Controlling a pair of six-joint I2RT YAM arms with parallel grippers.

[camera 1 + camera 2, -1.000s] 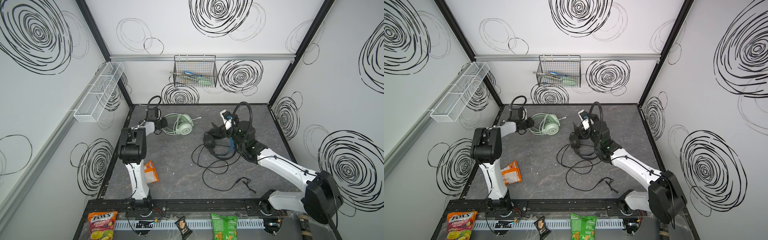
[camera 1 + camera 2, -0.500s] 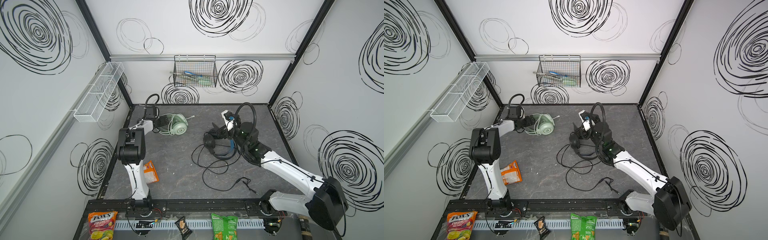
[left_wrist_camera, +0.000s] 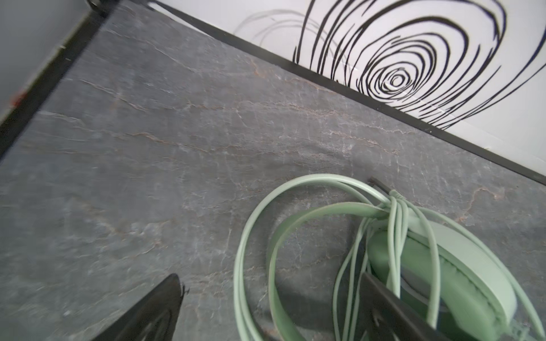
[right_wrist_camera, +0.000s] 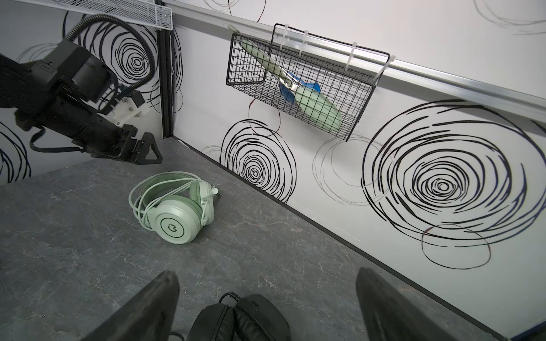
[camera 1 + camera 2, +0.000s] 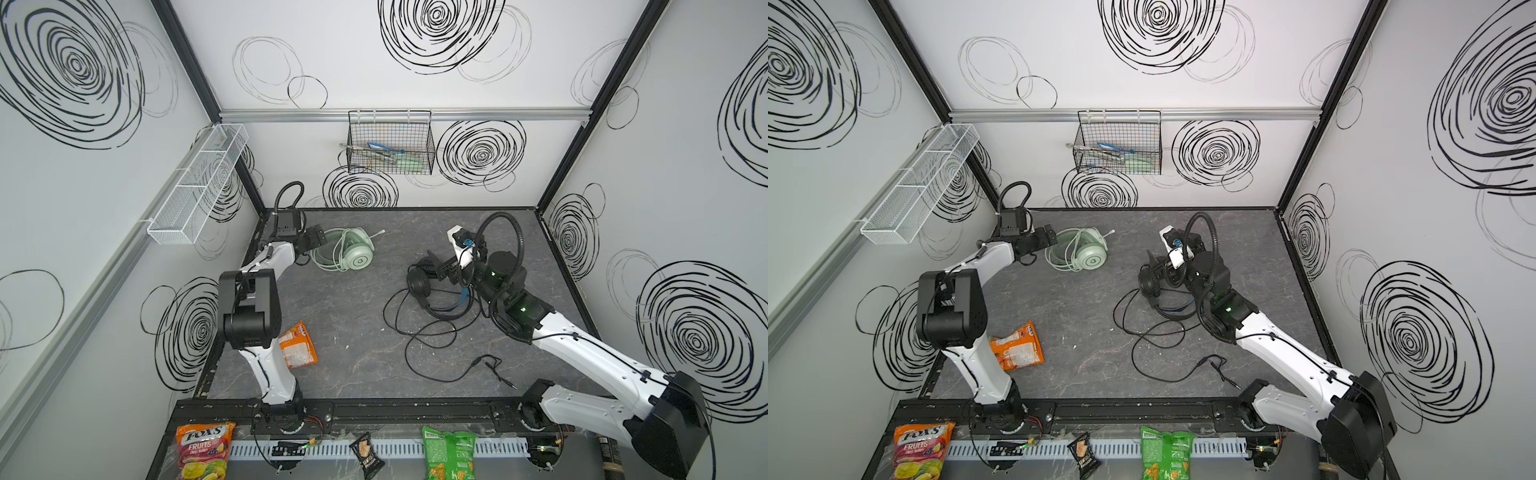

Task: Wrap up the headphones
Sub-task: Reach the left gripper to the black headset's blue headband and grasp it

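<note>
Your left gripper (image 5: 319, 240) stood wide open, empty, beside the cable-wrapped mint-green over-ear headset (image 5: 359, 261) at upper centre; your right gripper (image 5: 437, 266), equally spread, straddled the black padded headset (image 5: 417, 286) mid-frame, presumably to grasp it.

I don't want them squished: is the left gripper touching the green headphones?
Apart. The right wrist view shows the open left gripper hanging above the green headphones, with a strip of bare table visible between them.
</note>
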